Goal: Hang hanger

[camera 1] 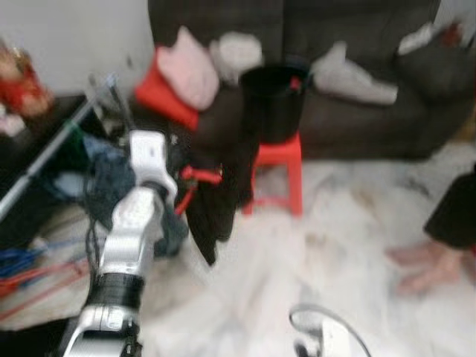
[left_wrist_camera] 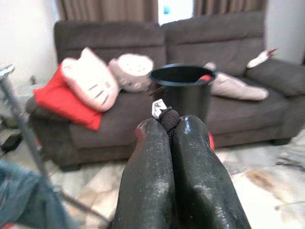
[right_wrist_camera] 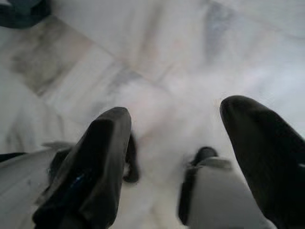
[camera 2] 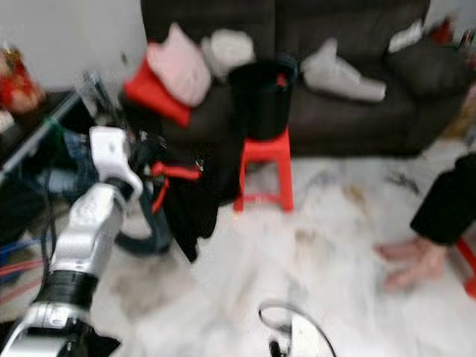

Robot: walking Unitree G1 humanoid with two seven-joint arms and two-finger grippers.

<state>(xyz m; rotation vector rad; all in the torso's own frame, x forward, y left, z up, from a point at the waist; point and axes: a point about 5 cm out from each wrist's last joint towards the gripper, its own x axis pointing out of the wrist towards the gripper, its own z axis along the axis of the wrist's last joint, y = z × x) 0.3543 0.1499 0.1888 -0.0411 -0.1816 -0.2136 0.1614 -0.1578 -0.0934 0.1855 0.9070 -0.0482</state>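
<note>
In the left eye view my left hand [camera 1: 175, 172] is raised and carries the red hanger [camera 1: 195, 181] with a dark garment [camera 1: 217, 195]; the metal rail [camera 1: 52, 146] lies to its left. In the left wrist view my fingers [left_wrist_camera: 147, 181] are clenched on a bit of black cloth with a white tag. In the right wrist view my right hand [right_wrist_camera: 174, 143] hangs released above the floor [right_wrist_camera: 157, 71].

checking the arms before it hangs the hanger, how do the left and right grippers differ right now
The left gripper has its fingers pressed shut on the cloth of the dark garment on the red hanger; the right gripper is open and holds nothing. The left is raised toward the sofa; the right points down at the pale floor. Both have two black fingers.
</note>
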